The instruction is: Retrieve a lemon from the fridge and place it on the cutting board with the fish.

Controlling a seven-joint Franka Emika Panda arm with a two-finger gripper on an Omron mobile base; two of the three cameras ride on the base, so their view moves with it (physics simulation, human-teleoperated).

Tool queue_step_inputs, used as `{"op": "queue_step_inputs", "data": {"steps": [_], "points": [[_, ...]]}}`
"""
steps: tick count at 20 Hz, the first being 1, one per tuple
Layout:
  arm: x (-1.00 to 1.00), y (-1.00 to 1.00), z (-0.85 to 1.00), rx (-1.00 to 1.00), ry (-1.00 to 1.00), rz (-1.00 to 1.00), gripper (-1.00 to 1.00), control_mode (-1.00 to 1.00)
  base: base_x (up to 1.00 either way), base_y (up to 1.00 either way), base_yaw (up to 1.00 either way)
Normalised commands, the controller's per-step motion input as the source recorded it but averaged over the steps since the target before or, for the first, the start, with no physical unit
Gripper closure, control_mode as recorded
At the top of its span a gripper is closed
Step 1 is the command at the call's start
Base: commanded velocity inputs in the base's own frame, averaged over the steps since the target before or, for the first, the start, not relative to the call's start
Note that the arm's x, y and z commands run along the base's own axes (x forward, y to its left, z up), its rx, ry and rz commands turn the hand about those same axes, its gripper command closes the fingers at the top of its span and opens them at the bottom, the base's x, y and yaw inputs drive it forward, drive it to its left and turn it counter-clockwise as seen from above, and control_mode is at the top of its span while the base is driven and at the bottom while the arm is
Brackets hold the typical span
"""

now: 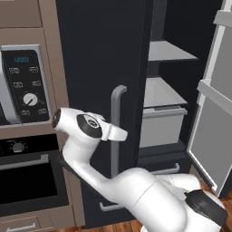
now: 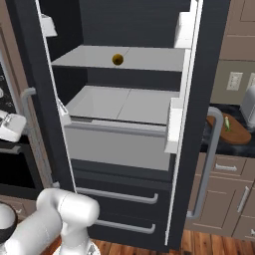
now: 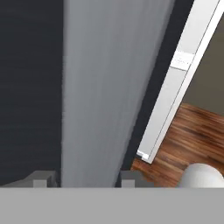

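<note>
While the fridge [image 2: 124, 149] is being shown with both doors swung open, the lemon [image 2: 117, 60] is being seen on its upper grey shelf [image 2: 149, 59], well apart from the gripper [image 3: 83, 179], whose fingertips [image 3: 41, 180] are being kept closed around the grey bar handle [image 3: 100, 87] of the left door. Far right, the cutting board [image 2: 238, 134] is being shown just inside the frame edge, and the fish [image 2: 227, 122] on it is being rendered too small for detail.

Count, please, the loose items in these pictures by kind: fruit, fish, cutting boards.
Lemon, on the upper fridge shelf: 1
Fish, on the board: 1
Cutting board, on the counter at the right: 1
Total: 3
</note>
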Motion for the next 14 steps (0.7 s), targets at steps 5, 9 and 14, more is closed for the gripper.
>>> {"op": "queue_step_inputs", "data": {"steps": [5,9,14], "points": [[-0.09,0.32,0.0,-0.08,0.05,-0.2,1.0,-1.0,0.0,0.0,0.0],[-0.09,0.3,0.0,-0.07,0.05,-0.19,1.0,-1.0,0.0,0.0,0.0],[-0.2,0.41,0.0,-0.04,0.09,-0.09,1.0,-1.0,0.0,0.0,0.0]]}}
